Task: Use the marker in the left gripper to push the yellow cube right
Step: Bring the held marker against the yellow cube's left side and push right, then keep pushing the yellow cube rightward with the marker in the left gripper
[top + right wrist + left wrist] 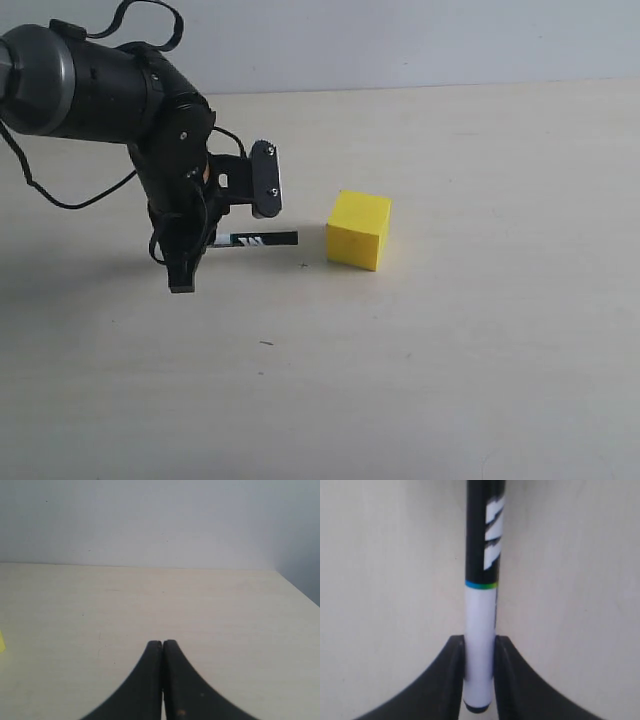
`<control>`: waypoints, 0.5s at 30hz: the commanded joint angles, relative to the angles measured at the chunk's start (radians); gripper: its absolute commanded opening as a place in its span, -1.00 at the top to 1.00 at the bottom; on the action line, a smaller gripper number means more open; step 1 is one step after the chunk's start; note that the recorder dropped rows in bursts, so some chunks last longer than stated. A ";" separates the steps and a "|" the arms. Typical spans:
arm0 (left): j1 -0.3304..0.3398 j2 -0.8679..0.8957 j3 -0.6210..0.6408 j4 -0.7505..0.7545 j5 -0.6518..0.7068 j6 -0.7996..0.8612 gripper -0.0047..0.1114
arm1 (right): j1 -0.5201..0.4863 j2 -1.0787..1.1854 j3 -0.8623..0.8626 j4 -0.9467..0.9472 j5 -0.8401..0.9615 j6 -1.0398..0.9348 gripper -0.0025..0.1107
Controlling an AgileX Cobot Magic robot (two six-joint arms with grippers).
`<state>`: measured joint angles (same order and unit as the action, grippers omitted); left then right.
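L fingers [445,685] clamp marker [480,620], lettering illegible

Horizontal marker [262,240] in left tool [480,647], near yellow cube [358,230].

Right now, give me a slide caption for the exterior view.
Left gripper grips the marker by its white half, black end pointing at the yellow cube, a gap between them.
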<state>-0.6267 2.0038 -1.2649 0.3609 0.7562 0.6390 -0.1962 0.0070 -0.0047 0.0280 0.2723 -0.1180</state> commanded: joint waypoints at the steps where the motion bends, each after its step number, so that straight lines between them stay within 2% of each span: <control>1: 0.000 -0.002 -0.007 0.028 -0.039 -0.019 0.92 | -0.006 -0.007 0.005 -0.003 -0.005 -0.003 0.96; 8: -0.003 -0.002 -0.007 -0.076 -0.162 -0.001 0.92 | -0.006 -0.007 0.005 -0.003 -0.005 -0.003 0.96; 12: -0.003 -0.002 -0.007 -0.168 -0.140 0.066 0.92 | -0.006 -0.007 0.005 -0.003 -0.005 -0.003 0.96; 15: -0.003 -0.002 -0.007 -0.181 -0.072 0.082 0.92 | -0.006 -0.007 0.005 -0.003 -0.005 -0.003 0.96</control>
<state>-0.6267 2.0038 -1.2649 0.2120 0.6352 0.6990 -0.1962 0.0070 -0.0047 0.0280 0.2723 -0.1180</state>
